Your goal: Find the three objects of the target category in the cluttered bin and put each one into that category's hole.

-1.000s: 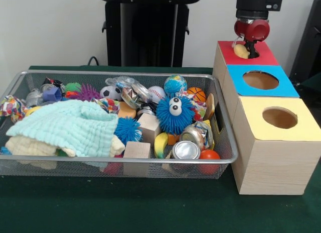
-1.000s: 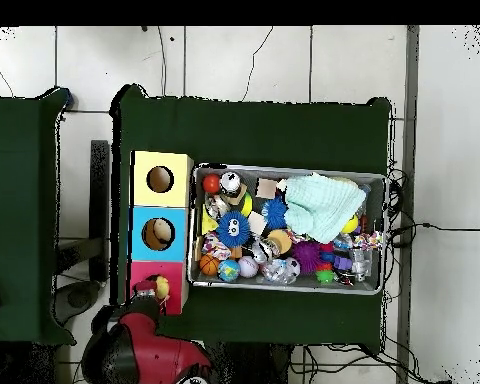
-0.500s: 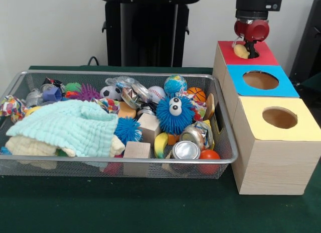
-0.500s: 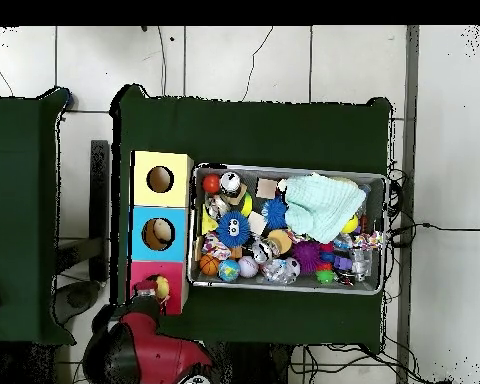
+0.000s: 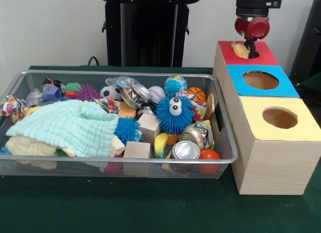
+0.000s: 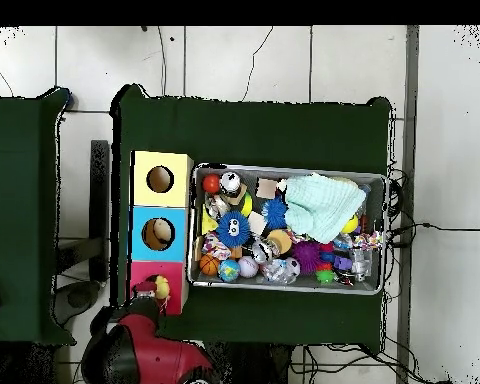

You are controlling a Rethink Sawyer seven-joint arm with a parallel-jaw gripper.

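Three wooden boxes stand in a row beside the bin: red [image 5: 265, 56], blue [image 5: 286, 85] and yellow [image 5: 301, 112], each with a round hole in its top. A small pale yellow object [image 5: 241, 50] lies on the red box [image 6: 172, 281] at the left edge of its hole. My gripper [image 5: 250, 46] hangs over that hole, just right of the object, with its red wrist above. I cannot see whether it touches the object. In the overhead view the object [image 6: 162, 288] shows beside my gripper [image 6: 145, 291]. The wire bin [image 5: 228, 142] holds mixed toys.
The bin holds a mint cloth [image 5: 70, 126], a blue furry ball with eyes [image 5: 174, 114], wooden blocks [image 5: 136, 150], cans [image 5: 185, 150], small balls and a banana [image 5: 160, 144]. A tan thing shows inside the blue box's hole [image 6: 160, 233]. Green cloth covers the table.
My gripper has risen slightly above the red box. The yellow object stays at the hole's edge.
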